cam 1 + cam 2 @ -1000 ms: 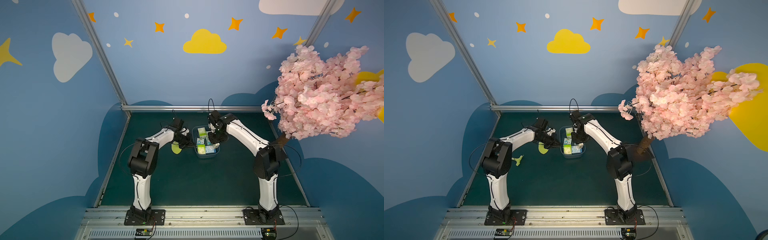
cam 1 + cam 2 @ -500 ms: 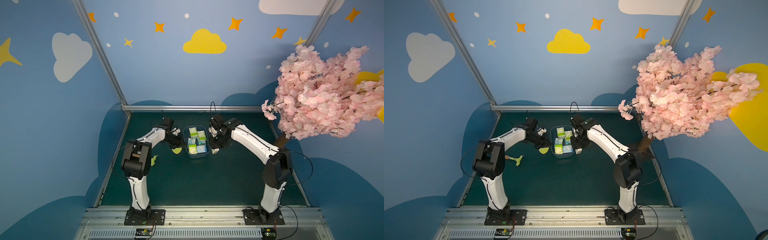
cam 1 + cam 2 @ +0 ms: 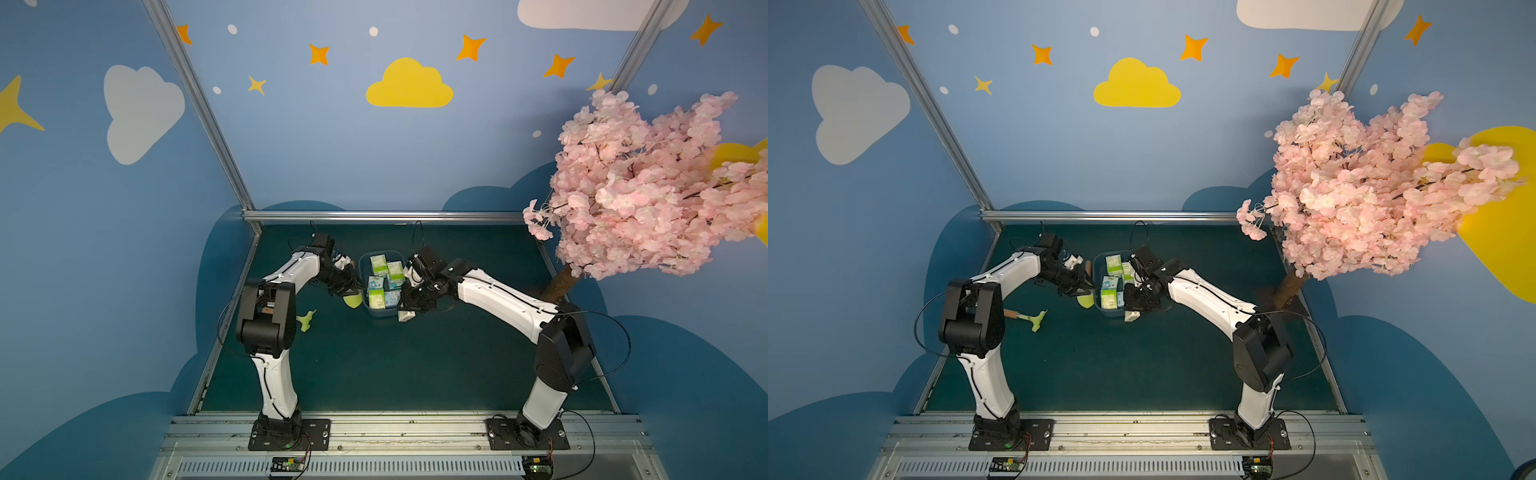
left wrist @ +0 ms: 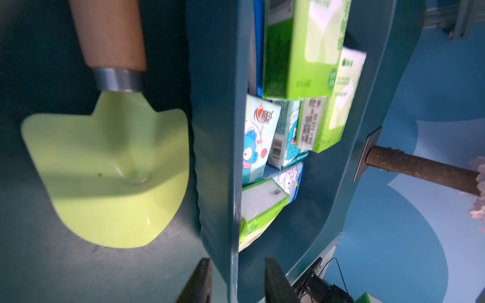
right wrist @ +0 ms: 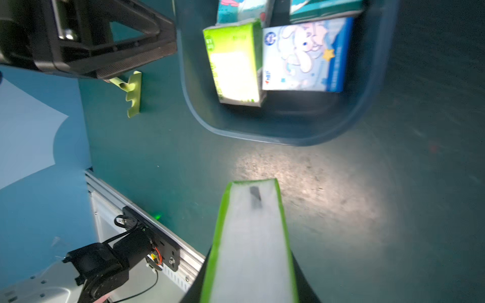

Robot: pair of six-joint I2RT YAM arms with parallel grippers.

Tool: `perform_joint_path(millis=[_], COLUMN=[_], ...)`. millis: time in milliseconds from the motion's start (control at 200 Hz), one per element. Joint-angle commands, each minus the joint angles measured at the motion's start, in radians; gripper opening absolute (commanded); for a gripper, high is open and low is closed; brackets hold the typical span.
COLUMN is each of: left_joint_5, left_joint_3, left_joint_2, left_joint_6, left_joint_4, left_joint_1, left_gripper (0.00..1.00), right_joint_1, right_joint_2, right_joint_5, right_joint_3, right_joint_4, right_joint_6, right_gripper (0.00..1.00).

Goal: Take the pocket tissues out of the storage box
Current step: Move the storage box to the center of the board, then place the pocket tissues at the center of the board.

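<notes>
Your right gripper [image 3: 409,308] clamps a green pack [image 3: 406,317], hanging end-down just lower right of the storage box [image 3: 379,314], over the counter [image 3: 415,357]. Left gripper [image 4: 236,282] straddles its wall, jaws narrowly apart.

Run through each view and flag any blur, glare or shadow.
Right wrist: the green pack up close is soft, and a bright glare patch sits on the mat. Left wrist: the tissue packs in the storage box are motion-smeared, and a shadow band crosses the trowel. Both top views: sharp, evenly lit.
</notes>
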Motion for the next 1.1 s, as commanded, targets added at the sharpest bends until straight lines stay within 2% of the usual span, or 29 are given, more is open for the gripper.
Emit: perform_joint_path(millis=[0,140,355,596,796,1096], left_joint_5=[0.005,-0.025,-0.069,-0.098,-0.07,-0.049], left_joint_3=[-0.015,-0.097,-0.303,-0.454,-0.518,-0.529], left_joint_2=[-0.095,-0.217,-0.457,-0.651,-0.693,-0.677], left_joint_6=[0.016,0.01,-0.041,-0.069,-0.065,-0.035], left_joint_4=[-0.037,-0.032,0.027,0.056,0.065,0.059], left_joint_1=[0.02,0.049,0.119,0.187,0.22,0.234], left_gripper=[0.43,0.5,0.65,0.78,0.8,0.81], right_joint_1=[0.044,0.105,0.18,0.232,0.243,0.251], right_joint_2=[-0.013,0.029,0.112,0.227,0.313,0.404], right_joint_5=[-0.048,-0.052,-0.026,-0.005,-0.02,-0.041], right_joint_3=[-0.037,-0.04,-0.036,0.044,0.074,0.106], right_joint_4=[0.174,0.258,0.363,0.382,0.416,0.4], right_joint_6=[0.138,0.204,0.285,0.309,0.344,0.351], right_gripper=[0.24,0.23,0.23,0.23,0.24,0.25])
